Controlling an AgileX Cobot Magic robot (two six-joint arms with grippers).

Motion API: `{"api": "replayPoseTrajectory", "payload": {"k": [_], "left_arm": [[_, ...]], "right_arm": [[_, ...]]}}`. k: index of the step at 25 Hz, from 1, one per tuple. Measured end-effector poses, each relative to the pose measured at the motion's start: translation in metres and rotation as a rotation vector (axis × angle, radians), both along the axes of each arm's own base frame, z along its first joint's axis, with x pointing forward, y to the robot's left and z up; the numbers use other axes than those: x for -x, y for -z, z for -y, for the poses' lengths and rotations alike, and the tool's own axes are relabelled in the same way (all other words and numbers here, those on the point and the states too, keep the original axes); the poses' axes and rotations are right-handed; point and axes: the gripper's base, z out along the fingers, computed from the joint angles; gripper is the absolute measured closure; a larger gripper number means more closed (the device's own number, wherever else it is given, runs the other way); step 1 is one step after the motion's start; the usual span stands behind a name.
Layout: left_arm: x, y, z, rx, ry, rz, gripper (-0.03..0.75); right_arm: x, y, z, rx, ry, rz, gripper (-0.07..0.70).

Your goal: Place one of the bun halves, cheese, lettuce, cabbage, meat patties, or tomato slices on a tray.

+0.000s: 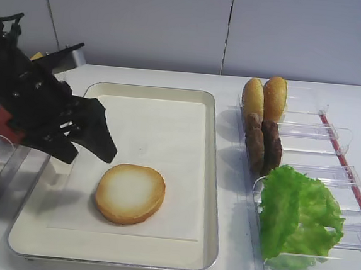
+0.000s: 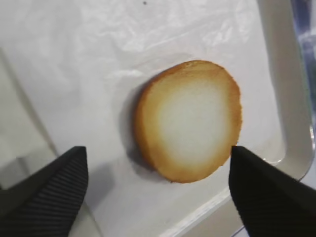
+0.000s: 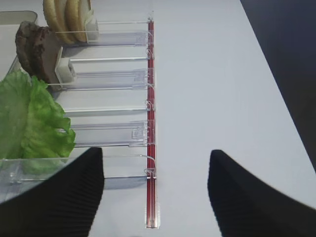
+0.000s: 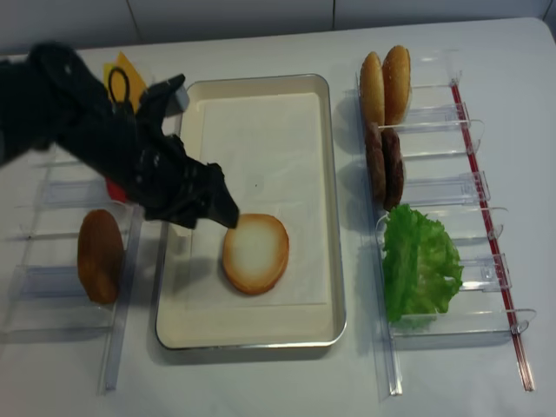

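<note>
The bun half (image 2: 188,120) lies flat on the tray (image 1: 212,175), released in front and to the right of the left end effector's (image 2: 158,185) wide-open fingers.

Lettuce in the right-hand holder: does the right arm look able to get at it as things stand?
Probably yes. The right gripper is open facing the red-striped rail of the clear holders, and the lettuce lies uncovered on top, just left of it, with nothing between them.

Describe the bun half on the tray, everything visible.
The bun half is a round, flat disc with a pale cream cut face turned up and a golden-brown toasted rim. It lies flat on the white paper liner in the tray, toward the near end. Nothing grips it: the open left gripper hovers behind and to the left of it, without visible contact.
</note>
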Motion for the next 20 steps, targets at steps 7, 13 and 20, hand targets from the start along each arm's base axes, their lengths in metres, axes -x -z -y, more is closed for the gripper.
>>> {"api": "replayPoseTrajectory", "payload": {"k": [7, 13, 20], "left_arm": [[-0.013, -0.030, -0.015, -0.213, -0.009, 0.008, 0.139], [-0.019, -0.046, -0.026, -0.339, -0.047, 0.014, 0.139], [-0.019, -0.059, -0.036, -0.440, -0.082, 0.067, 0.140]], "right_arm": [[0.000, 0.000, 0.000, 0.000, 0.000, 0.000, 0.153], [0.000, 0.000, 0.000, 0.000, 0.000, 0.000, 0.153], [0.000, 0.000, 0.000, 0.000, 0.000, 0.000, 0.153]]}}
